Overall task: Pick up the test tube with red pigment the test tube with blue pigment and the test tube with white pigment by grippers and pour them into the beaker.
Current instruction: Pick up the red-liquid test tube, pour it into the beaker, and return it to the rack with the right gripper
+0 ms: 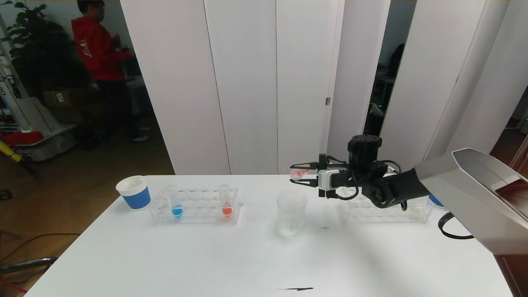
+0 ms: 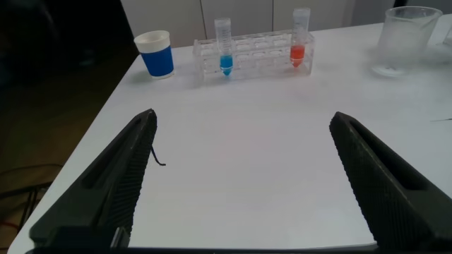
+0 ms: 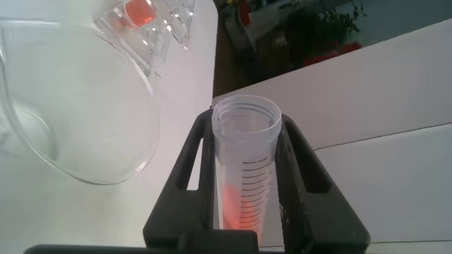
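My right gripper (image 1: 306,174) (image 3: 247,123) is shut on a test tube with red pigment (image 1: 298,172) (image 3: 246,169). The tube is tipped almost level, its open mouth toward the beaker (image 1: 291,212) (image 3: 70,106), above and beside its rim. Red liquid lies along the tube's inside. The test tube with blue pigment (image 1: 175,203) (image 2: 224,51) stands in the left rack (image 1: 194,208) with another red tube (image 1: 226,203) (image 2: 299,44). The test tube with white pigment is out of view. My left gripper (image 2: 244,123) hangs open over bare table, short of that rack.
A white paper cup with a blue band (image 1: 134,192) (image 2: 155,53) stands left of the left rack. A second clear rack (image 1: 387,213) sits behind my right arm. A dark mark (image 1: 295,288) lies near the table's front edge. A person in red stands far back left.
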Action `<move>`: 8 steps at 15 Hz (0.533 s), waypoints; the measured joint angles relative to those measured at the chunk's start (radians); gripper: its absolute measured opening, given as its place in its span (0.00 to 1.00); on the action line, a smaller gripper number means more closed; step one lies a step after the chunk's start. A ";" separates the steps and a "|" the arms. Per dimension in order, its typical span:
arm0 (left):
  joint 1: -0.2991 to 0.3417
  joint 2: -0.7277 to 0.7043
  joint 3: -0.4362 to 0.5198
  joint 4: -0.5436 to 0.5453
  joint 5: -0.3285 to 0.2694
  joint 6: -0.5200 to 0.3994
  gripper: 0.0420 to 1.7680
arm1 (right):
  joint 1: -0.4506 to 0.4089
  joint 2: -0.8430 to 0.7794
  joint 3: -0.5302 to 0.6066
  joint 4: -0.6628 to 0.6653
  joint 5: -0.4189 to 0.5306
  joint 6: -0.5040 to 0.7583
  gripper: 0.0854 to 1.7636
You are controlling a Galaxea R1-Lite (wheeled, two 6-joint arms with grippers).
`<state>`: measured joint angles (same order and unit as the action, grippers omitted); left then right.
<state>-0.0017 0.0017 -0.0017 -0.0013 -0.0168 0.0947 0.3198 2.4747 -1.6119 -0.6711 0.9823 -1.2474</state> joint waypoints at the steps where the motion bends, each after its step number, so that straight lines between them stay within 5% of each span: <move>1: 0.000 0.000 0.000 0.000 0.000 0.000 0.99 | -0.003 0.000 -0.015 0.025 0.000 -0.027 0.30; 8: 0.000 0.000 0.000 0.000 0.000 0.000 0.99 | 0.015 -0.001 -0.039 0.042 0.000 -0.064 0.30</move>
<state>-0.0017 0.0017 -0.0017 -0.0013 -0.0168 0.0943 0.3347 2.4736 -1.6511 -0.6287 0.9819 -1.3113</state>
